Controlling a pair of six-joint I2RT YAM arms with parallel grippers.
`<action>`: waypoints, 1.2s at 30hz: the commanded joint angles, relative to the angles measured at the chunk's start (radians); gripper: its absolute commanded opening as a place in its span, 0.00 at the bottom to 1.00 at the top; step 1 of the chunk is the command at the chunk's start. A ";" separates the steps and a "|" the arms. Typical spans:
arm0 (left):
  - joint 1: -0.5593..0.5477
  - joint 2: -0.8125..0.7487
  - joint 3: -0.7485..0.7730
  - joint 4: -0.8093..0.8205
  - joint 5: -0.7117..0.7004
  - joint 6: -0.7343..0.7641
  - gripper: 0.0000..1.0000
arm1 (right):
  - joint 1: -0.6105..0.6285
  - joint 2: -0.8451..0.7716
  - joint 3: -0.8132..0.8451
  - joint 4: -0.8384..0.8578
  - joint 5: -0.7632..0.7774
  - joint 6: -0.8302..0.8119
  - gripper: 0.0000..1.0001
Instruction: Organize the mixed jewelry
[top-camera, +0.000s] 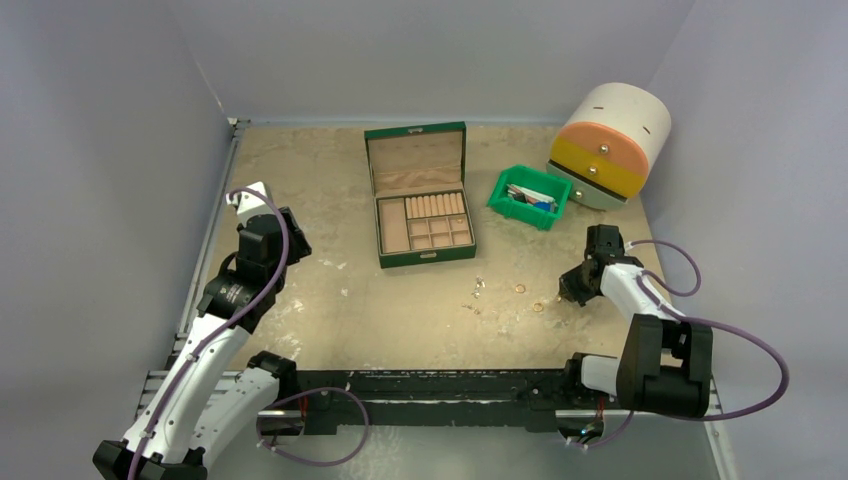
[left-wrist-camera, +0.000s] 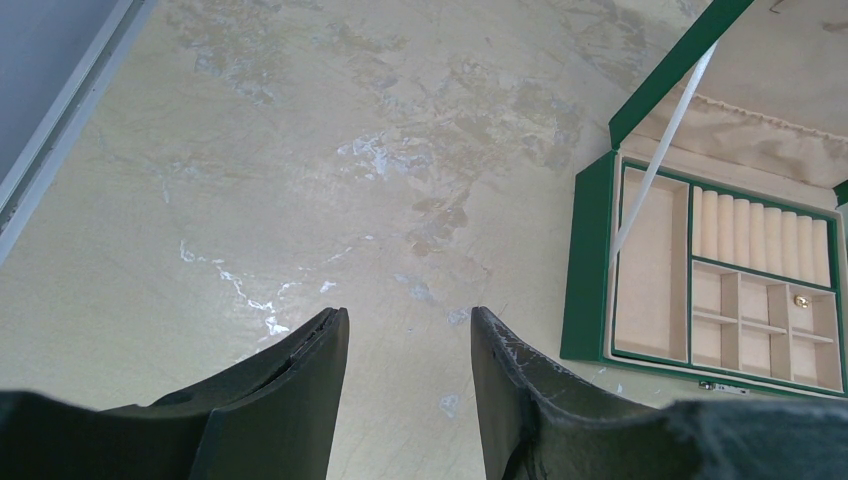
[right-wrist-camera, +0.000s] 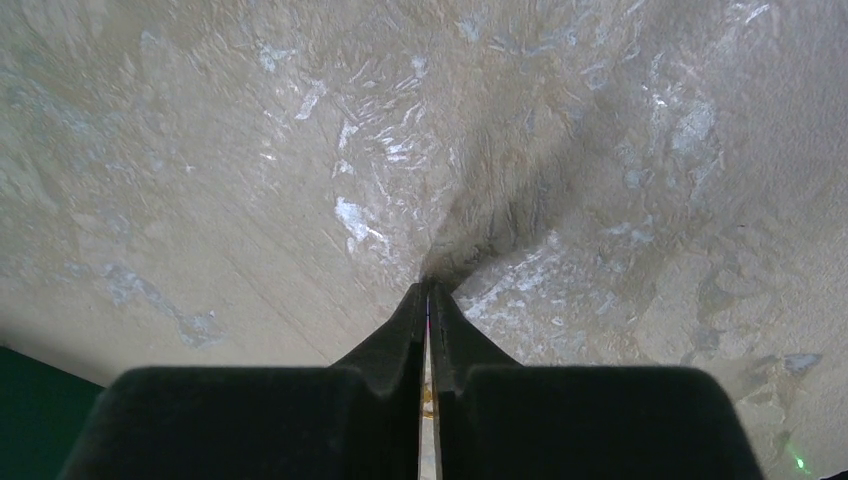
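Several tiny jewelry pieces lie on the table ahead of the green box: a silvery trinket, a copper ring, a gold ring and a small bit. My right gripper is just right of them, with its tips down on the table. In the right wrist view it is shut, with a small gold piece glinting in the slit between the fingers. My left gripper is open and empty above the table, left of the box. One gold piece sits in a small compartment of the box.
The open green box with tan compartments stands at mid-table, and it also shows in the left wrist view. A green plastic bin with packets and a rounded drawer unit stand at the back right. Walls close in the left, back and right.
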 joint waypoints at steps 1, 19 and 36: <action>-0.003 -0.004 0.013 0.053 -0.009 0.015 0.48 | -0.004 0.003 0.002 -0.001 0.002 0.001 0.01; -0.003 -0.010 0.013 0.053 -0.010 0.015 0.48 | -0.004 -0.071 0.067 -0.032 0.033 -0.114 0.16; -0.003 -0.014 0.013 0.053 -0.011 0.015 0.48 | -0.002 -0.204 0.057 -0.169 -0.010 -0.216 0.31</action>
